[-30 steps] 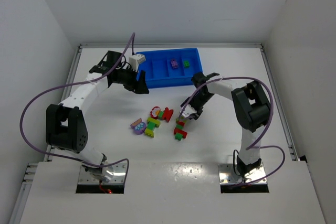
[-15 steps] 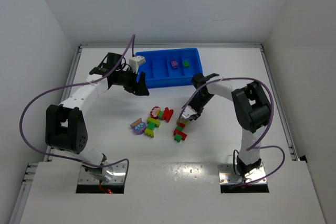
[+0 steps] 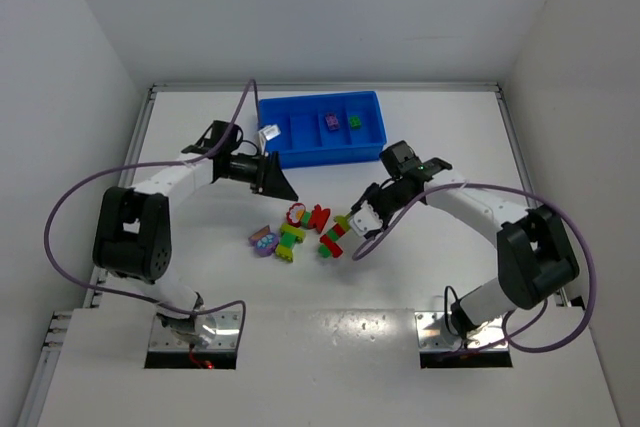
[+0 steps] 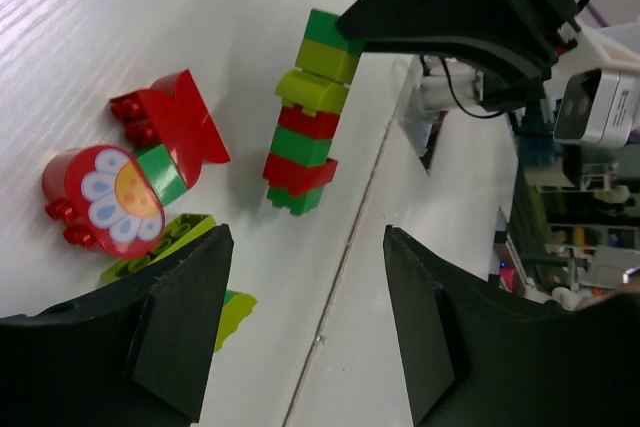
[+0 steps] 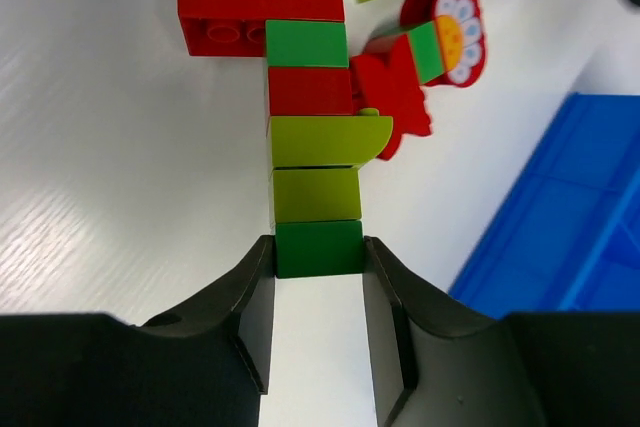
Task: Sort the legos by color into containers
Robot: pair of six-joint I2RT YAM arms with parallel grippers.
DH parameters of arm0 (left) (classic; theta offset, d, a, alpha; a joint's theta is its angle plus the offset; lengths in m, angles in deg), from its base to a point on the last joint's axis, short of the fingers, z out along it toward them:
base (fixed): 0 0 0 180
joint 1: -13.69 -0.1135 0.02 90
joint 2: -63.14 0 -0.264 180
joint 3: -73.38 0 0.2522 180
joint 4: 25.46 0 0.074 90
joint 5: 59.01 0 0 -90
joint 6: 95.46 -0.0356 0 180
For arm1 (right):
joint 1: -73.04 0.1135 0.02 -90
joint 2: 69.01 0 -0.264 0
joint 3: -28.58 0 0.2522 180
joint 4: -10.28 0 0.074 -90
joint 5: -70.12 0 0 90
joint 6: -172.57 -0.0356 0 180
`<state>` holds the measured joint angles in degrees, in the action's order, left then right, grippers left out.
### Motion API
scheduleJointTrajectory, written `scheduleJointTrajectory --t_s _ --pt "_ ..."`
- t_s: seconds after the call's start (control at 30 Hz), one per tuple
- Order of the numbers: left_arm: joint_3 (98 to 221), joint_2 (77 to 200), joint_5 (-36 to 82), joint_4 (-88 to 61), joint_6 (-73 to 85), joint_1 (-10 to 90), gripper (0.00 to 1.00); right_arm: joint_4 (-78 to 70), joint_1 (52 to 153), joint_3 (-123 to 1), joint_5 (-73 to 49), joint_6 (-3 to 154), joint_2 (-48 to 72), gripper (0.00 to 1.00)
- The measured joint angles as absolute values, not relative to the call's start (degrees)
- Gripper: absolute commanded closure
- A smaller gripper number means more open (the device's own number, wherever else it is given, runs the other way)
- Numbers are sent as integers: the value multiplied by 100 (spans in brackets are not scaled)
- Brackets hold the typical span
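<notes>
My right gripper [image 3: 352, 224] is shut on the green end brick [image 5: 318, 247] of a column of joined legos [image 3: 334, 238] in green, yellow-green and red, which is held up off the table. The column also shows in the left wrist view [image 4: 308, 117]. My left gripper [image 3: 281, 185] is open and empty, just above and to the left of the loose legos; nothing is between its fingers [image 4: 160, 337]. The blue tray [image 3: 320, 156] at the back holds a purple brick [image 3: 330, 121] and a green brick [image 3: 353, 121] in separate compartments on the right.
Left of the column lie a red flower piece [image 3: 297, 213], a red brick [image 3: 318, 216], a yellow-green and green cluster [image 3: 289, 243] and a purple piece [image 3: 263, 241]. The tray's corner [image 5: 570, 207] is to the left of my right gripper.
My right arm has swung out to the right and lower, and the column in its grip has turned and shifted left. My left gripper has moved from the tray's corner down towards the loose legos.
</notes>
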<state>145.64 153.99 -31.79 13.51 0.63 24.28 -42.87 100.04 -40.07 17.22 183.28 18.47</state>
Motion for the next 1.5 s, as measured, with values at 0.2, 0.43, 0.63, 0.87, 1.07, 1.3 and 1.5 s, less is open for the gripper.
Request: scheduleJointTrajectory --t_s 0.2,0.43,0.63,0.87,1.07,1.3,1.5 --pt "15216 16096 -3510 1128 281 2702 35 -3861 10201 -3994 1735 17924 1795 100" --pt "15585 16365 -3503 1021 303 3355 36 -3599 10330 -3994 1735 17777 1795 100" --pt "15587 16535 -3396 1017 202 3713 37 -3435 10444 -3994 1737 17714 1797 100" --pt "15587 16680 -3247 1010 -16 3864 40 -3282 10542 -4005 1737 17701 1797 100" --pt "15655 16885 -3199 1006 -112 3912 40 -3227 10621 -4038 1724 17661 1797 100" --pt "15802 17032 -3068 1001 -213 4019 55 -3236 10658 -4053 1698 17600 1797 100" --pt "15830 17069 -3160 975 -329 4041 80 -3291 10664 -4053 1606 17451 1797 100"
